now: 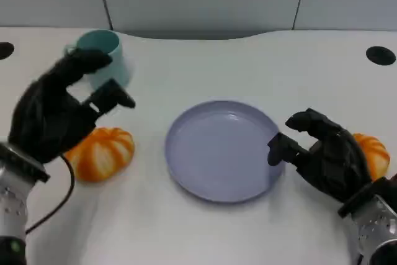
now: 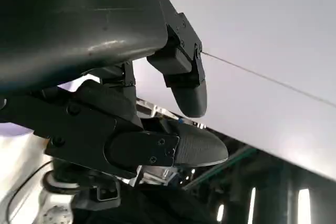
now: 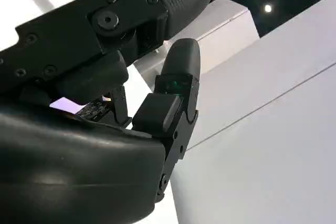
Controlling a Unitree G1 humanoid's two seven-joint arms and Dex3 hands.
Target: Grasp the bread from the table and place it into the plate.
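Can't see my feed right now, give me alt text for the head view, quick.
An empty lavender plate sits mid-table between two black robot hands, both holding nothing. The left robot hand hovers open above an orange pumpkin-shaped bread near a teal cup; the right robot hand partly covers a second orange bread.

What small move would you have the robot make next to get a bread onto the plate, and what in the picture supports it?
Probably lower the left hand onto the orange bread just below it and close around it. That hand hangs open above the bread, holding nothing, and the plate beside it holds nothing. A second bread lies half hidden behind the right hand, so it looks harder to reach.
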